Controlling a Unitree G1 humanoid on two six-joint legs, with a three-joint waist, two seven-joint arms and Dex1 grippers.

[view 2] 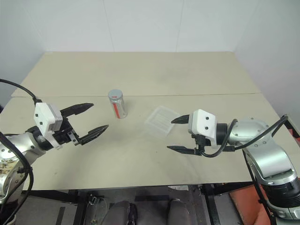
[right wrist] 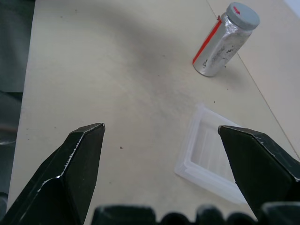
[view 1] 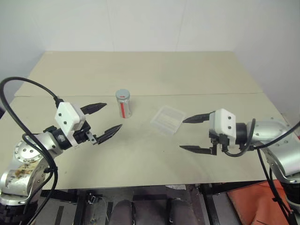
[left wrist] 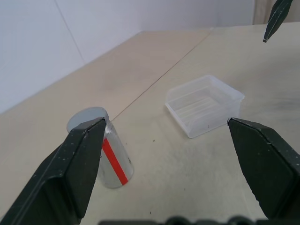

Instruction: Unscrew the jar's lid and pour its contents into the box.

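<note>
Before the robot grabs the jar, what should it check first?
1. Jar standing upright on the table: ok.
2. Lid on the jar: ok, not yet unscrewed.
3. Box empty and right side up, beside the jar: ok.
4. Left gripper open and holding nothing: ok.
5. Right gripper open and holding nothing: ok.
6. Contents inside the jar: cannot tell.
</note>
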